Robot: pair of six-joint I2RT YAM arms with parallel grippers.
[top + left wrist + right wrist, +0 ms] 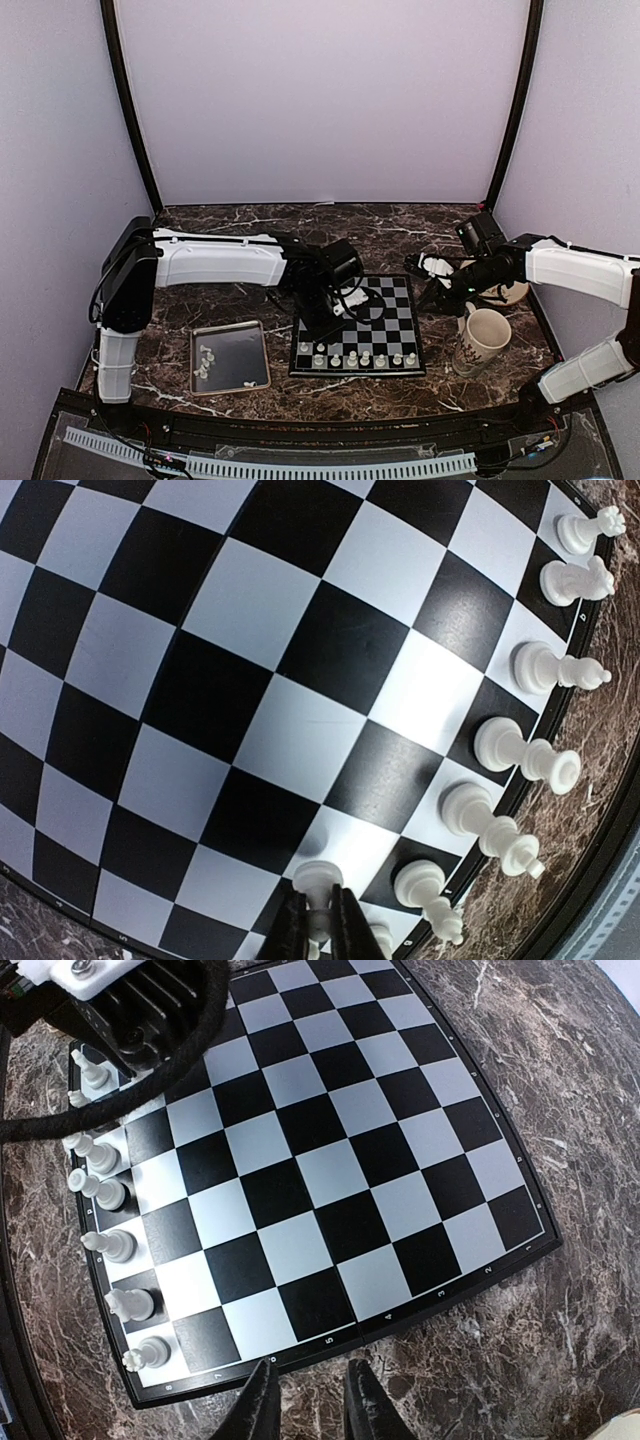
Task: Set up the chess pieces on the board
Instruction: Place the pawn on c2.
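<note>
**One piece pinched over the board**

We are watching the left gripper (318, 898) hanging low over the board (300, 680). Its jaws are pressing in narrow on a held piece (318, 873), a small whitish figure. That piece is sitting over the second rank in from the near edge, toward the board's left side. We are not managing to tell whether its foot is touching the square.

Just beside it, along the near edge, most of the other chess pieces (365, 357) are standing upright in a single row, one to a square.

The board is lying flat on the dark marble table (250, 228), out in front of the two arms and between them. Just to its left, a silver tray (240, 345) is holding a few loose pieces (205, 362), bunched toward its left side. A mug (482, 338) is standing upright near the board's right edge.

We are finding the right gripper (308, 1375) hovering over the marble just off the board's right edge. Its jaws are standing a little apart, and we are seeing only bare table between them.
</note>
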